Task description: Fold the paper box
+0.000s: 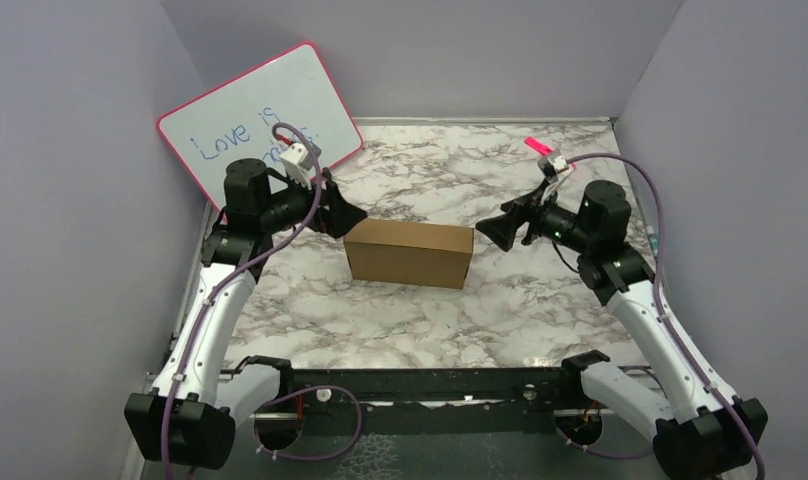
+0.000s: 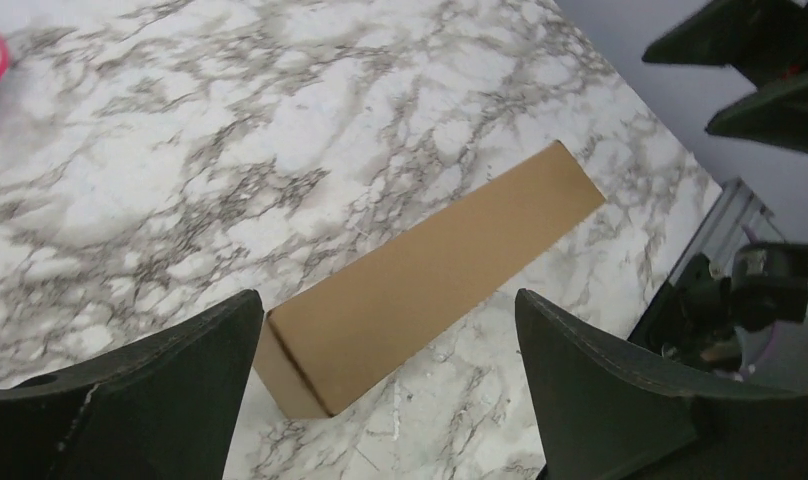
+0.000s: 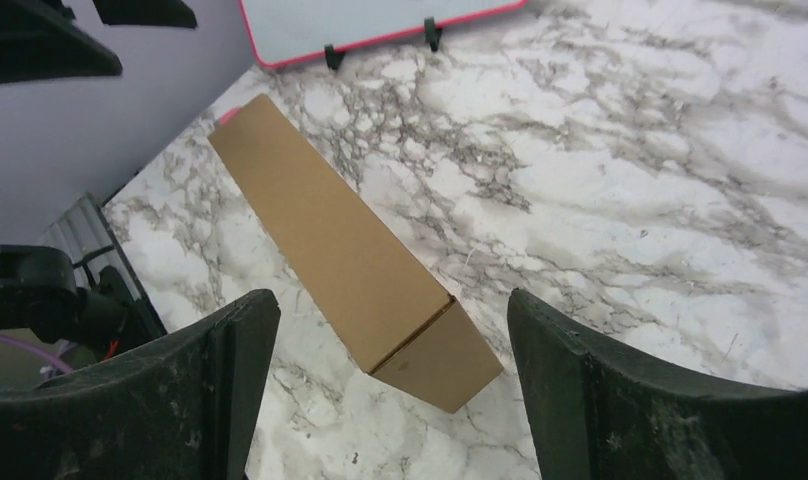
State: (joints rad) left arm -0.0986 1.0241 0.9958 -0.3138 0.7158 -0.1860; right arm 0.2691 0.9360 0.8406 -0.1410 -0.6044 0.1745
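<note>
The paper box (image 1: 409, 253) is a closed plain brown rectangular box lying on the marble table. It also shows in the left wrist view (image 2: 430, 270) and in the right wrist view (image 3: 350, 250). My left gripper (image 1: 346, 214) is open and empty, raised just left of the box's left end; in its own view (image 2: 390, 400) the jaws stand wide apart. My right gripper (image 1: 495, 229) is open and empty, just right of the box's right end; in its own view (image 3: 390, 395) the jaws stand wide apart. Neither gripper touches the box.
A pink-framed whiteboard (image 1: 265, 120) with blue writing leans at the back left, behind the left arm; its lower edge shows in the right wrist view (image 3: 380, 25). Lilac walls enclose the table on three sides. The arm bases and a black rail (image 1: 430, 385) run along the near edge.
</note>
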